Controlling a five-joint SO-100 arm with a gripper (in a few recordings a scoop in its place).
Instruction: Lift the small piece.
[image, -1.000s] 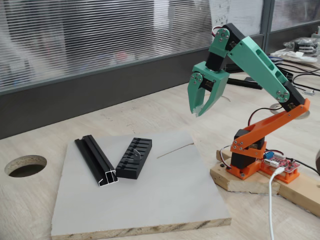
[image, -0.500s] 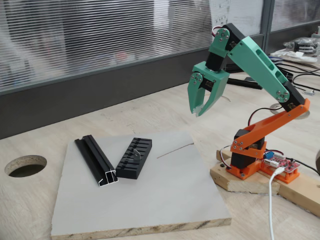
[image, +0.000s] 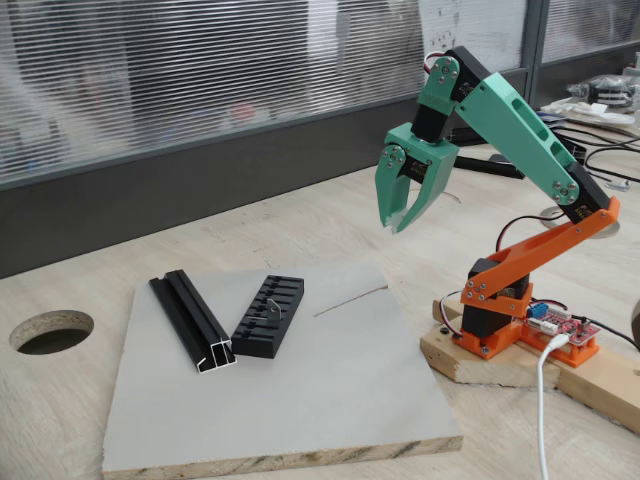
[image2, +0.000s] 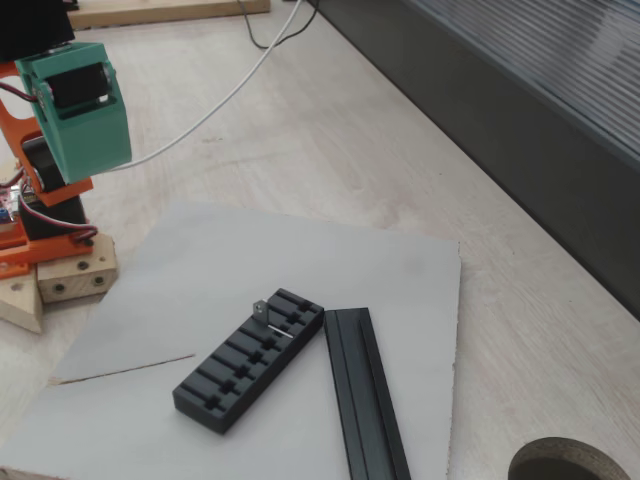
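Note:
The small piece (image: 271, 305) is a tiny silvery metal clip standing on top of the black ridged block (image: 268, 317), a little to the near side of its middle; the other fixed view shows the small piece (image2: 262, 311) on the block (image2: 238, 368) too. My teal gripper (image: 393, 226) hangs in the air well above and to the right of the block, pointing down. Its fingertips meet and hold nothing. A teal part of the arm (image2: 75, 100) shows at the top left of a fixed view.
A long black channel rail (image: 192, 322) lies left of the block on a grey board (image: 300, 410). The arm's orange base (image: 500, 315) sits on a wooden block at the right. A round hole (image: 50, 331) opens in the table. Cables lie behind.

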